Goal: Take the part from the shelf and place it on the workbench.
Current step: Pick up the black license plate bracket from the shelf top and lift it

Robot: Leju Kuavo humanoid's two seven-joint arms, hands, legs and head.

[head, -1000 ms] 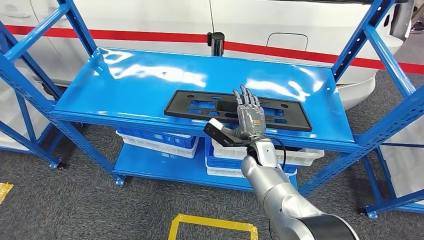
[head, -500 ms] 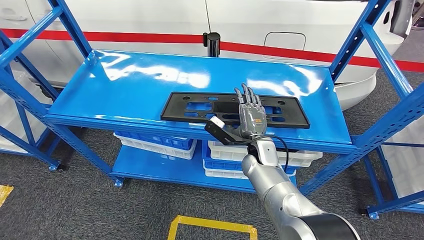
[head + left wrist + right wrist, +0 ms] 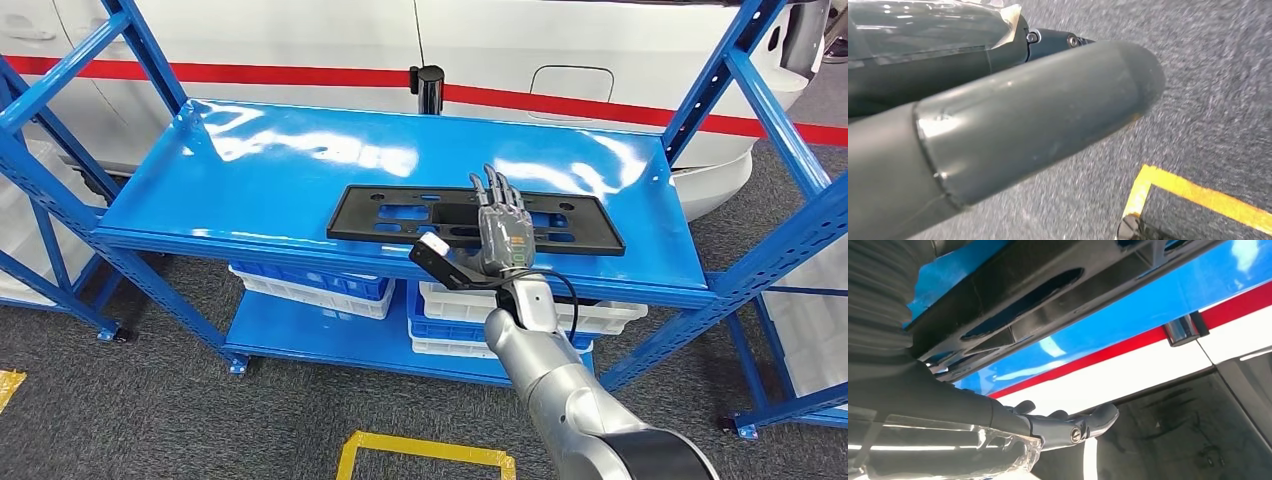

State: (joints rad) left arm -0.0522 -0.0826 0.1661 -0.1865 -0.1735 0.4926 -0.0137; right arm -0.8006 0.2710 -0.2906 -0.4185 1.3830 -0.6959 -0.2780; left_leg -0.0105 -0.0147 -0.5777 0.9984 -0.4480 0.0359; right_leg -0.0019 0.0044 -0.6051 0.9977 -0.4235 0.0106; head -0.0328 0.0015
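- Blue metal shelf (image 3: 300,170), glossy top deck, blue uprights at the corners; grey carpet floor (image 3: 200,420) with yellow tape outline (image 3: 420,448); white car behind a red barrier belt right behind the shelf.
- Lower shelf level holds white and blue crates (image 3: 310,285).
- Part (image 3: 400,215): flat black rectangular plate with slots, lying flat on top deck, near front edge, right of centre. Long axis runs left-right, parallel to the shelf front.
- Right hand (image 3: 500,235) over the part's middle, fingers straight and spread, thumb out to the left; not closed on the part. Touching or just above: can't tell.
- Right wrist view: part (image 3: 1048,285) just beside the hand, fingers (image 3: 1098,420) extended.
- Left hand (image 3: 1023,130) hangs over the carpet; it is released, not clenched.
- Deck left of and behind the part is bare blue; uprights flank both ends.
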